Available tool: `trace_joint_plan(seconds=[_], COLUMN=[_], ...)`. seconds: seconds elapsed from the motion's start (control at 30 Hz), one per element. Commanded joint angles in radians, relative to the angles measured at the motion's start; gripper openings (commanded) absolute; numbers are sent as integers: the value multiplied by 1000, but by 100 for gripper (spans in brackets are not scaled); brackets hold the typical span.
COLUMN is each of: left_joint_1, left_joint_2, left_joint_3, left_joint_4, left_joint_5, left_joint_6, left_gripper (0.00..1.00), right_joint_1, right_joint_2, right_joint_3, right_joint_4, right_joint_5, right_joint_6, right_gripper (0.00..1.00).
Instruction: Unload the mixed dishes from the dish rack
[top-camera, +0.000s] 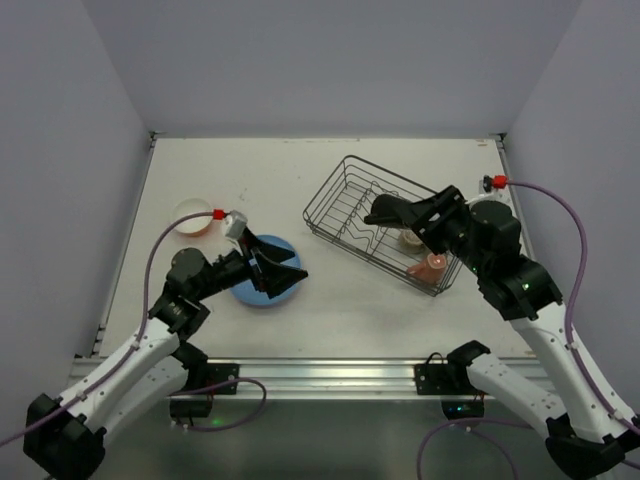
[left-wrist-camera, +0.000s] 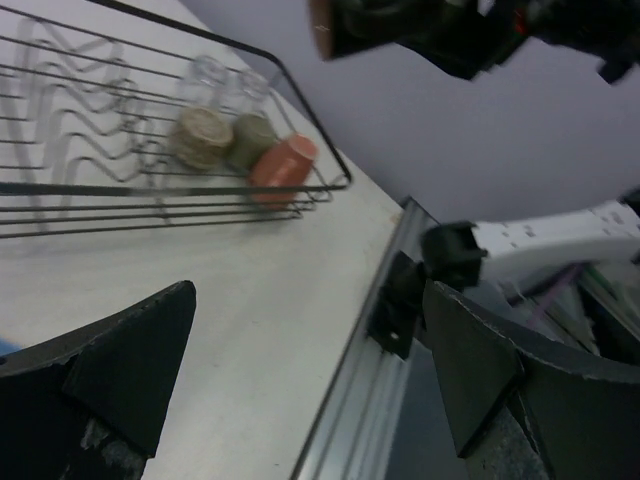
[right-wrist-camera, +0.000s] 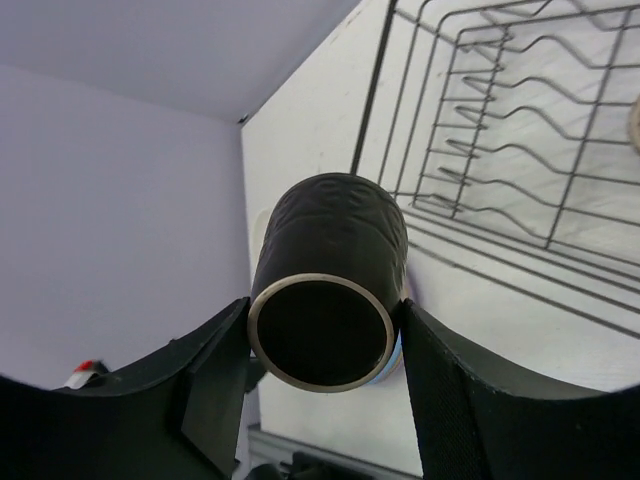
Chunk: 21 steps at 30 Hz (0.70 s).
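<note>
Nearest us, an alu rail (top-camera: 320, 368) edges the pale desk (top-camera: 250, 180). Left fingers (top-camera: 280, 266) hang spread wide, holding nothing, over a light blue plate (top-camera: 255, 293). Right fingers (top-camera: 405, 212) pinch a dark mug (right-wrist-camera: 325, 300) above the dish rack (top-camera: 326, 186), desk-right, w/ a pink mug (top-camera: 428, 266) & olive cup (top-camera: 410, 240) at its near end. We see an orange bowl (top-camera: 193, 218) far left. Plain lilac walls (top-camera: 320, 60) on 3 sides.

plate (top-camera: 255, 294): left gripper (top-camera: 298, 266) is covering its upper part | rack (left-wrist-camera: 150, 188): blurring and running off the left edge | glasses (left-wrist-camera: 208, 75): blurring, too faint to count
</note>
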Motion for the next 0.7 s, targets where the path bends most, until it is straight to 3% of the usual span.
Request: trace_joint_plan(seconds=[0.0, 0.07, 0.23, 0.47, 0.67], left_joint_1=[-167, -221, -327, -354, -376], left_joint_2=[113, 173, 158, 189, 209], left_joint_3=[-2, 38, 70, 113, 168], left_joint_4=[467, 498, 546, 546, 535], left_joint_5=[161, 158, 85, 2, -47], left_joint_6=[-48, 15, 182, 285, 348], left_gripper=[100, 100, 100, 99, 95], right_joint_1=[-10, -15, -15, -15, -15], right_joint_2=[4, 4, -11, -19, 1], right_joint_3=[35, 33, -8, -103, -91], right_joint_4=[163, 202, 325, 512, 555], right_joint_5=[-222, -326, -533, -685, -748], right_joint_6=[36, 67, 182, 329, 319], right_gripper=[0, 0, 0, 0, 0])
